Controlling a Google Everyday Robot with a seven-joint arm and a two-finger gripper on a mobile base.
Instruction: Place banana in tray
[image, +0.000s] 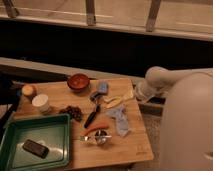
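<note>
The pale yellow banana (114, 101) lies on the wooden table, right of centre, with loose peel strips around it. The dark green tray (15, 132) sits at the table's front left corner, a dark oblong object (36, 148) lying inside it. My gripper (131, 94) reaches in from the right on a white arm (165, 80). It hovers at the table's right edge just beside the banana's right end. Its fingers stand open and hold nothing.
On the table are a red bowl (78, 81), a blue sponge (102, 87), a small orange fruit (28, 90), a white cup (41, 102), dark grapes (74, 112), a black-handled utensil (92, 115), an orange carrot (95, 129), a metal tool (100, 136) and a grey-blue cloth (119, 121).
</note>
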